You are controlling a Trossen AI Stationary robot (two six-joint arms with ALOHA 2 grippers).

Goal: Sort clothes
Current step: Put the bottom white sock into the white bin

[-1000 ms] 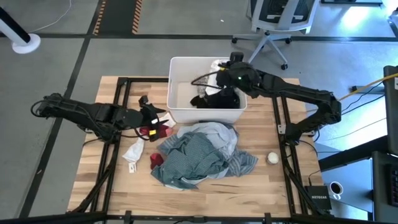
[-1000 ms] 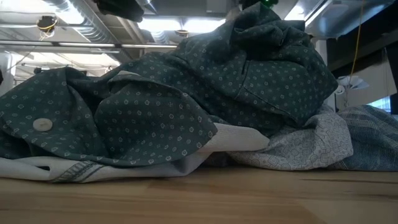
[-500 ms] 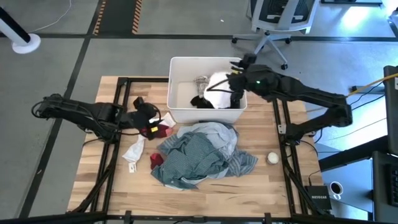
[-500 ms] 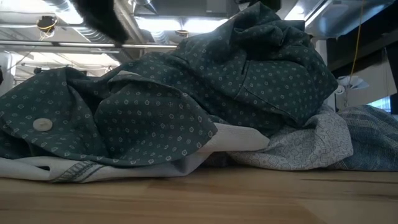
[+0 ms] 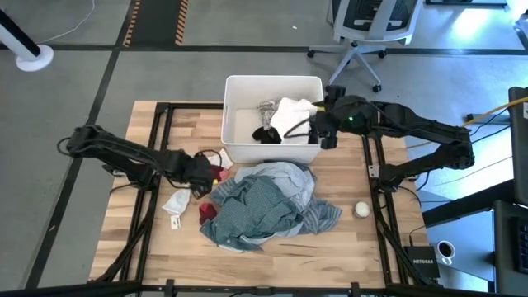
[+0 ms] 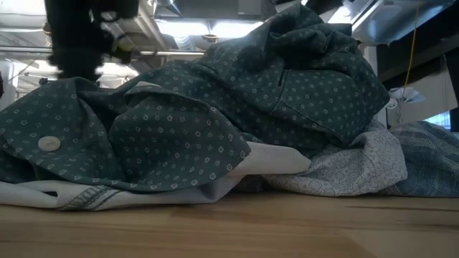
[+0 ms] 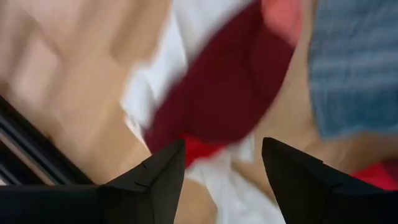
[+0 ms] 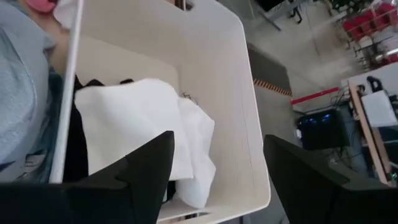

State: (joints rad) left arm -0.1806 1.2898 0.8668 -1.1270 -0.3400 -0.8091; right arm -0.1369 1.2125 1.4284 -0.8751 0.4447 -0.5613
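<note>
Reaching low over the wooden worktop (image 5: 148,124), the left hand (image 5: 203,170) hangs with fingers apart and empty above a small dark-red fabric piece (image 5: 218,173) (image 7: 217,87), crumpled, lying beside a limp white cloth (image 5: 176,200). Centre, the big heap of soft teal dotted shirt (image 5: 257,208) (image 6: 215,122) and pale blue-grey striped shirt (image 5: 280,175) sprawls with no clear long axis, just in front of the white rectangular plastic tub (image 5: 233,91) (image 8: 224,68). Inside the tub lie a folded white garment (image 5: 290,110) (image 8: 134,118) and black pieces (image 5: 264,134). At the tub's right rim, the right hand (image 5: 323,132) hangs open, holding nothing. A small white ball (image 5: 361,209) sits right of the heap.
</note>
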